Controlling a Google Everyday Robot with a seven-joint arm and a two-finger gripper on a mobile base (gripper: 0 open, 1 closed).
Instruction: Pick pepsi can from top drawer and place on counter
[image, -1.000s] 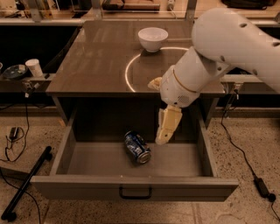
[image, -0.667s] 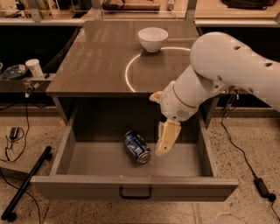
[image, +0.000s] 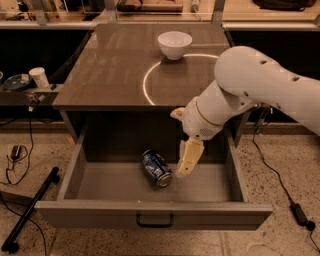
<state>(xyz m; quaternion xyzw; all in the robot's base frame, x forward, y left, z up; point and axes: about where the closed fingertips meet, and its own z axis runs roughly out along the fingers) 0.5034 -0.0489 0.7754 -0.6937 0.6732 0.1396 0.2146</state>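
Glossy counter; shiny metal pepsi can; matt gripper inside top drawer

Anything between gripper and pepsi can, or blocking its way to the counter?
Nothing visible. The cream gripper hangs in the open grey top drawer, close beside the dented blue pepsi can lying on its side. A white bowl sits far back on the glossy grey-brown counter.

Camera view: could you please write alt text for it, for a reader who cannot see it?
The robot's pincer hangs inside the open top drawer, close beside the pepsi can lying on its side on the drawer floor. Above, the counter holds a white bowl near its back edge.
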